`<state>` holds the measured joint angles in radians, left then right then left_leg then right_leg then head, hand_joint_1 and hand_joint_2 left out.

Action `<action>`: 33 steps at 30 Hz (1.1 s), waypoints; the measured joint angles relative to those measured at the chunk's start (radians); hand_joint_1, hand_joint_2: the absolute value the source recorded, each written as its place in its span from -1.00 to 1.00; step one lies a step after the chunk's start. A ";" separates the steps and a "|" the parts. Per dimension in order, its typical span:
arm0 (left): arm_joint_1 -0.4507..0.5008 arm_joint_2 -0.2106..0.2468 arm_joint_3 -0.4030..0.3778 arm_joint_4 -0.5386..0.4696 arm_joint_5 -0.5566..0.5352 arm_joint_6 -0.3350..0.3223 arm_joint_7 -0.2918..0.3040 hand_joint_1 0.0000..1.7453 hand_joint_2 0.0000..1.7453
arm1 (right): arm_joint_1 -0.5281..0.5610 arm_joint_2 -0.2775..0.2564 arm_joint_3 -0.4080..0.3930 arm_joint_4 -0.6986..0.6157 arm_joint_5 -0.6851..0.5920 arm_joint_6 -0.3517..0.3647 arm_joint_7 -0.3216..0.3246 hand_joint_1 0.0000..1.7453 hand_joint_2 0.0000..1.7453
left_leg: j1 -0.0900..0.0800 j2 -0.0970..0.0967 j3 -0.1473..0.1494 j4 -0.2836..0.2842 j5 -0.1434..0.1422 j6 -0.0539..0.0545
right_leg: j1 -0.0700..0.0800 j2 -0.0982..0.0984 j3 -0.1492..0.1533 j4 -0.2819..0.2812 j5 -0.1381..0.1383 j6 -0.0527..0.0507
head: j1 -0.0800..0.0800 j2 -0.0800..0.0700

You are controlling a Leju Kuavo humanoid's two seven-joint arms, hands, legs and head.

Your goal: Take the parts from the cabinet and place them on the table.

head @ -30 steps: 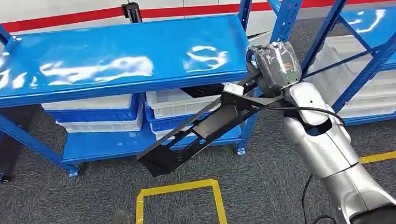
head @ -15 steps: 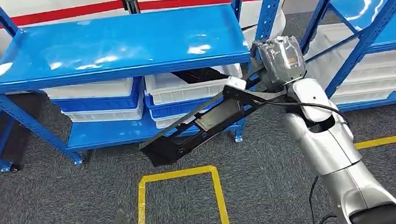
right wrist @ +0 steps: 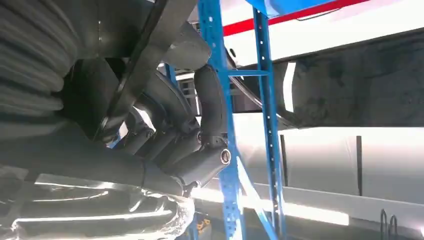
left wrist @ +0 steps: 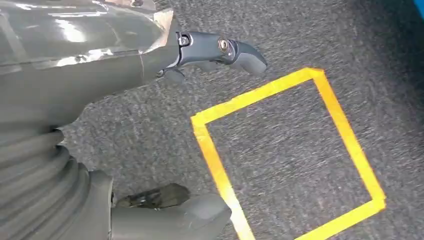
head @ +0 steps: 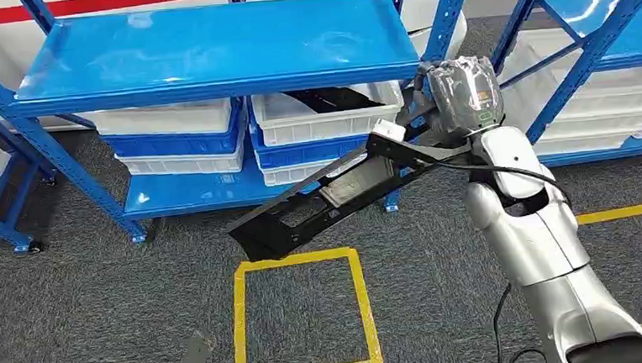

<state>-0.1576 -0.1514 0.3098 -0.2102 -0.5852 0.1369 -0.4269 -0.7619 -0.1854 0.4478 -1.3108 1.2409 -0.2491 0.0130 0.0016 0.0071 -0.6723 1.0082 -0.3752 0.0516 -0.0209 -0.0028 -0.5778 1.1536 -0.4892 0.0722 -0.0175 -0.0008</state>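
A: Item one, task part?
B: Long black bracket (head: pixel 327 200), flat with cut-outs and a white tag at its upper end. Held in the air in front of the blue rack (head: pixel 208 49), slanting down to the robot's left; its low end hangs above the grey carpet (head: pixel 98 313), near the far edge of the yellow taped square (head: pixel 302 317).

A: Item two, right hand?
B: Right hand (head: pixel 440 119), under a clear plastic wrap, clenched on the bracket's upper end. In the right wrist view dark fingers (right wrist: pixel 200 145) curl around the black bar (right wrist: pixel 145 60).

A: Item three, left hand?
B: Left hand (left wrist: pixel 150 125) hangs low over the carpet beside the taped square, released, fingers apart, grasping nothing.

A: Rack contents?
B: White bins (head: pixel 331 122) stacked on blue bins (head: pixel 181 144) on the lower shelf; one white bin holds another dark part (head: pixel 329 101).
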 joint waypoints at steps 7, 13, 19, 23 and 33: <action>0.004 0.000 0.000 -0.002 0.002 0.001 0.003 -1.00 1.00 | 0.005 0.003 -0.008 -0.008 0.005 0.017 -0.002 0.92 1.00 | 0.000 -0.008 -0.052 0.022 -0.017 -0.037 | -0.007 -0.001 0.072 -0.180 0.001 -0.060 | -0.007 0.000; 0.003 0.001 0.000 -0.002 0.008 0.002 0.003 -1.00 1.00 | 0.008 0.010 -0.007 -0.008 0.005 0.017 -0.003 0.92 1.00 | 0.027 -0.009 -0.065 0.280 -0.128 -0.074 | -0.012 -0.005 -0.001 -0.166 0.053 -0.059 | -0.008 0.000; -0.001 -0.004 0.001 -0.002 0.011 0.023 0.021 -1.00 1.00 | -0.005 0.017 -0.012 -0.007 0.005 0.026 -0.005 0.92 1.00 | 0.024 -0.022 0.091 0.034 -0.098 -0.077 | -0.009 -0.004 -0.048 -0.142 0.084 -0.013 | -0.010 0.000; -0.008 -0.015 0.005 -0.003 0.018 0.034 0.029 -1.00 1.00 | -0.006 0.015 -0.019 -0.004 0.001 0.037 -0.006 0.92 1.00 | 0.021 -0.014 0.075 0.002 -0.064 -0.024 | -0.012 -0.002 -0.090 -0.094 0.024 -0.008 | -0.002 0.000; -0.012 -0.026 0.015 -0.003 0.023 0.048 0.024 -1.00 1.00 | -0.027 0.025 -0.020 0.003 -0.001 0.037 -0.014 0.92 1.00 | 0.003 -0.010 -0.022 -0.005 0.038 -0.024 | 0.021 0.003 0.091 -0.163 -0.036 -0.022 | -0.002 0.000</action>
<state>-0.1697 -0.1774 0.3246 -0.2132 -0.5623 0.1854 -0.4028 -0.7894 -0.1602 0.4276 -1.3077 1.2402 -0.2121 -0.0015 0.0043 -0.0027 -0.6943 1.0028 -0.3374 0.0276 0.0005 0.0003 -0.4867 0.9909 -0.5254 0.0500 -0.0195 -0.0008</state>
